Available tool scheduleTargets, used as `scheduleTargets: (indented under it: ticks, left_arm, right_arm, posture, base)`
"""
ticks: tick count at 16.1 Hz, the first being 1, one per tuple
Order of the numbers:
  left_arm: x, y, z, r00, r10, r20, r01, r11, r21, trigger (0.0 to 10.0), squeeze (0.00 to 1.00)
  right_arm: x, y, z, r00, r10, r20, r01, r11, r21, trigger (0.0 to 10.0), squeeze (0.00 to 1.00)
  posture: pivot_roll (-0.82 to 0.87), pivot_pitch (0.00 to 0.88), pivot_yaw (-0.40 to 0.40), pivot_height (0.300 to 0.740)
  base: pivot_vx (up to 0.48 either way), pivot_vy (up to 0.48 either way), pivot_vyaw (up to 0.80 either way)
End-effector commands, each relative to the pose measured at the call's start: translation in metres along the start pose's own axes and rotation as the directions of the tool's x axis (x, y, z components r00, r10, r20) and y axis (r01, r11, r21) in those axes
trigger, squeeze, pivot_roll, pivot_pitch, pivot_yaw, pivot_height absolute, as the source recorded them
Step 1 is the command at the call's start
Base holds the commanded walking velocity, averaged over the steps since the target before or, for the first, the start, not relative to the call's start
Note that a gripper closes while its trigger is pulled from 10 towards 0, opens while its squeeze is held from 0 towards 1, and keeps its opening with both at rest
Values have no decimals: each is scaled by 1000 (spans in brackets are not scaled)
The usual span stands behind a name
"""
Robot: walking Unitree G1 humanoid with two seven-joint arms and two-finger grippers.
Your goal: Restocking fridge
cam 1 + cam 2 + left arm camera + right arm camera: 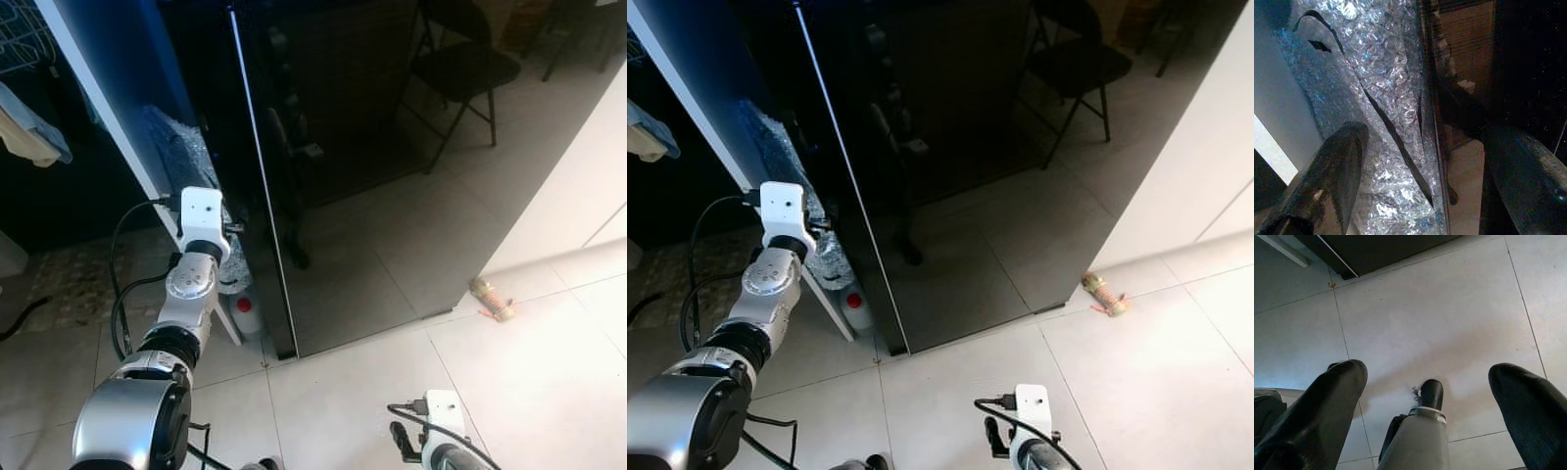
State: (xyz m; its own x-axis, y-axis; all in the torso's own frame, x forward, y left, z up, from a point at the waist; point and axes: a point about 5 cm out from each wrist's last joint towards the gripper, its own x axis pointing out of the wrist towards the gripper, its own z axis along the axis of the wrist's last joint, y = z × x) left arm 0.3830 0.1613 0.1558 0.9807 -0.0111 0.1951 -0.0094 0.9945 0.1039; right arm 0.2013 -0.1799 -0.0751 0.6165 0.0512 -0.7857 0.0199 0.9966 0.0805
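A tall glossy black fridge door (372, 147) stands ahead, its left edge (257, 176) running down to the floor. Bubble wrap (1386, 73) fills the gap between that edge and a slanted white panel (108, 117). My left arm is raised to this gap, and the left gripper (1425, 134) is open. One finger (1342, 161) lies over the wrap and the other finger (1518, 166) sits on the dark door side. The right gripper (1425, 372) hangs low, open and empty, pointing at the floor tiles.
A small white bottle with a red cap (245, 311) stands on the floor at the door's foot. A cylindrical object (492, 299) lies by the white wall (578, 186) on the right. A black folding chair (465, 69) is reflected in the door. Cloth (29, 132) hangs at far left.
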Motion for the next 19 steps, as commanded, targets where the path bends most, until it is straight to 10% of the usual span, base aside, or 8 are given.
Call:
scheduleTargets:
  ticks: [1,12,17,19]
  left_arm:
    - [-2,6,-2,999,36,7,-36,999,-6,10000,0]
    - [-65,-9,-52,998,-58,-25,57,998,-12,10000,0]
    - [-107,4,-115,918,-47,-394,70,997,45,10000,0]
    - [-131,0,-142,811,-50,-583,77,997,21,10000,0]
  right_arm:
    - [0,2,-6,1000,8,-25,-8,1000,-1,10000,0]
    - [0,6,-6,1000,8,-15,-8,1000,18,10000,0]
    - [0,6,-5,1000,4,-11,-4,1000,15,10000,0]
    - [0,5,-5,1000,-24,0,24,999,31,10000,0]
  posture:
    - [-45,121,32,740]
    - [-63,141,67,740]
    - [-64,137,63,740]
    - [-67,127,68,740]
  base:
    - [0,0,0]
    - [0,0,0]
    - [0,0,0]
    - [0,0,0]
